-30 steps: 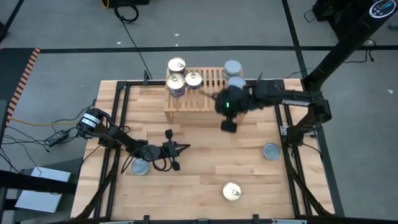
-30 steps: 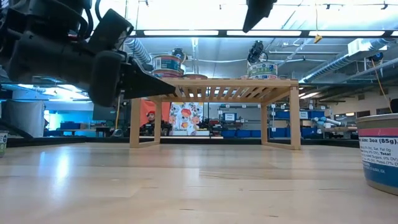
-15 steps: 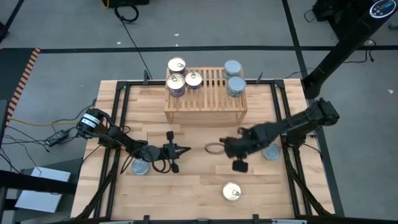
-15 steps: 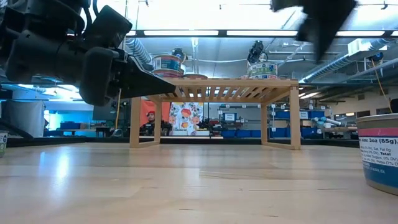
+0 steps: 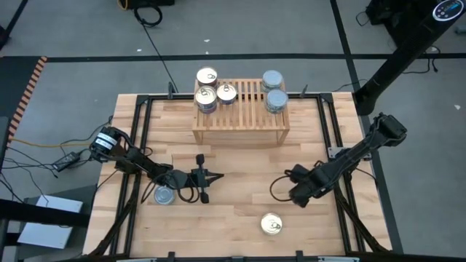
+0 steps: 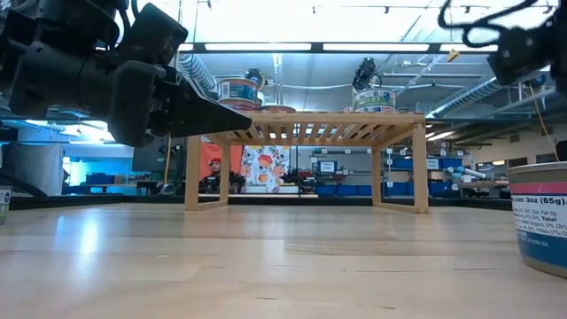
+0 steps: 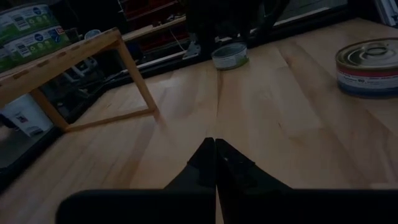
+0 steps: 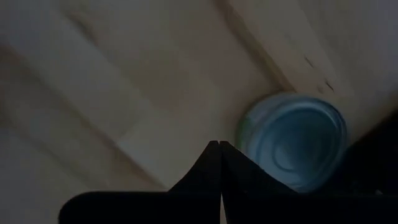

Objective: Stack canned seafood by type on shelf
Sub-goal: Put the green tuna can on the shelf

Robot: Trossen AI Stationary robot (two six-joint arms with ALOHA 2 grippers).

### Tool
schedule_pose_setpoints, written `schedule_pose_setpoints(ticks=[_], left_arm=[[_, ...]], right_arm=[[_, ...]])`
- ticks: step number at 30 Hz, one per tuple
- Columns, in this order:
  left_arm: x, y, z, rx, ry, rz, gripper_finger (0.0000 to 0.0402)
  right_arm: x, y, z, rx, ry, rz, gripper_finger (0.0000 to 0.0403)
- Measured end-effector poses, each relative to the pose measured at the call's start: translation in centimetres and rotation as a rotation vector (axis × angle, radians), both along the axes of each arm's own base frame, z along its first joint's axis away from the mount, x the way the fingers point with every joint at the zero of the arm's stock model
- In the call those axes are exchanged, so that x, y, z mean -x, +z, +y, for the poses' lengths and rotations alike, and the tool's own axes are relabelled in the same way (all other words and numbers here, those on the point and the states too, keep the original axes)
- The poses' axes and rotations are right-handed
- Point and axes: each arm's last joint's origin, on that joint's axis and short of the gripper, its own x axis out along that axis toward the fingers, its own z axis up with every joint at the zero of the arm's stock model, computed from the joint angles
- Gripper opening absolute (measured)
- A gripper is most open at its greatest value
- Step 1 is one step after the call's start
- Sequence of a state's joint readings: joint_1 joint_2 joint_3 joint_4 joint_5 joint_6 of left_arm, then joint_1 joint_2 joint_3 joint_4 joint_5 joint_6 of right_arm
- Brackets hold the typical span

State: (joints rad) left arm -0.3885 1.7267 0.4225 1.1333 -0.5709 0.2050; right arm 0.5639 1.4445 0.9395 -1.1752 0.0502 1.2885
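I am holding my right gripper [image 5: 314,180], fingers [image 8: 214,163] pressed together, above a silver-topped tin [image 8: 292,149] just beside its tips; the shelf [image 5: 240,116] is standing well beyond, bearing stacked tins [image 5: 207,92].

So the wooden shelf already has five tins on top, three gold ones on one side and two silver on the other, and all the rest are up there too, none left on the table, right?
Not quite. The shelf does hold three gold-topped tins and two silver-topped tins, but the high view shows tins left on the table: a gold-topped tin near the front and a silver-topped tin by the left gripper.
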Motion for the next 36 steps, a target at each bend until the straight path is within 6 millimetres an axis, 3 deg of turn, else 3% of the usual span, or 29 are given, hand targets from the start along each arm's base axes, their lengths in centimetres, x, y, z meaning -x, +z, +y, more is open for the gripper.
schedule_pose_setpoints(ticks=[14, 19, 24, 36], left_arm=[[0.0, 0.0, 0.1, -0.004, 0.010, 0.001, 0.0001], [0.0, 0.0, 0.1, -0.005, 0.010, 0.003, 0.0001], [0.0, 0.0, 0.1, -0.004, 0.010, 0.003, 0.0001], [0.0, 0.0, 0.1, 0.001, 0.012, 0.001, 0.0001]], right_arm=[[3.1, -3.4, -1.9, 0.161, -0.213, 0.162, 0.0005], [3.9, -4.7, -2.2, 0.137, -0.238, 0.209, 0.0005], [3.5, -4.9, -2.0, 0.096, -0.182, 0.168, 0.0006], [0.3, -4.1, -0.8, -0.009, -0.061, -0.098, 0.0007]])
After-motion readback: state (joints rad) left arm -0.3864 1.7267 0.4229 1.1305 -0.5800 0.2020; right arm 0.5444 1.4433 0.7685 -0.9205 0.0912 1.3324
